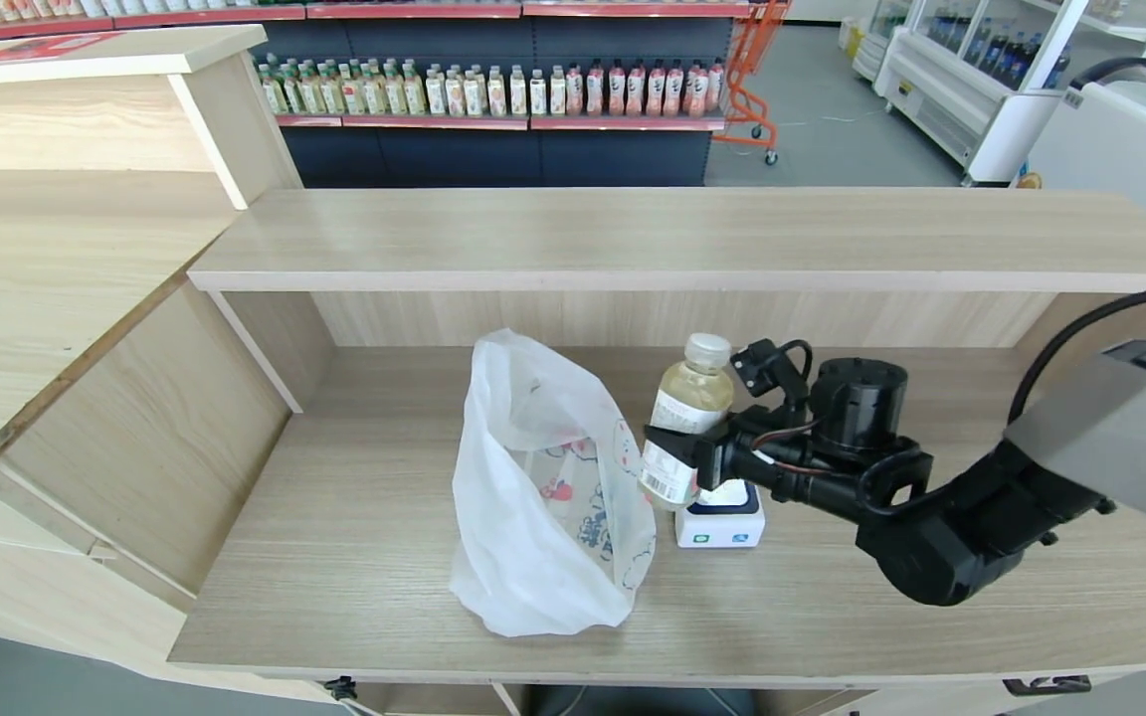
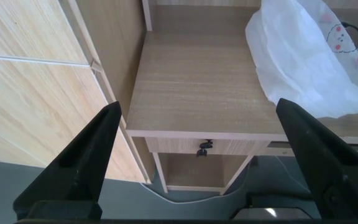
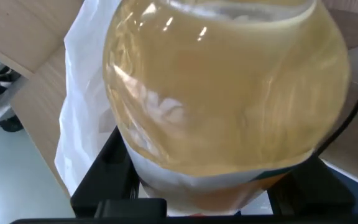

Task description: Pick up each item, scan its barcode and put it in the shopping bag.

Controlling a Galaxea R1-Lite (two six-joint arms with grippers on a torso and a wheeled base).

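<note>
Pale-yellow bottle (image 1: 692, 400) tilts just beside white shopping bag (image 1: 533, 477).

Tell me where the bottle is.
In the head view, the bottle is held by the right claw above the white scanner, just right of the shopping bag.

Matt wood-grain counter (image 1: 334, 567), crinkled thin white plastic bag (image 1: 533, 497), glossy clear plastic bottle (image 1: 697, 393), smooth white plastic scanner (image 1: 722, 524).

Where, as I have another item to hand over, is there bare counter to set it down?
The counter is bare between the side panel and the bag, and along its front edge; the upper ledge is bare too. Crowded: between bag and scanner, where the right gripper holds the bottle above the scanner.
</note>
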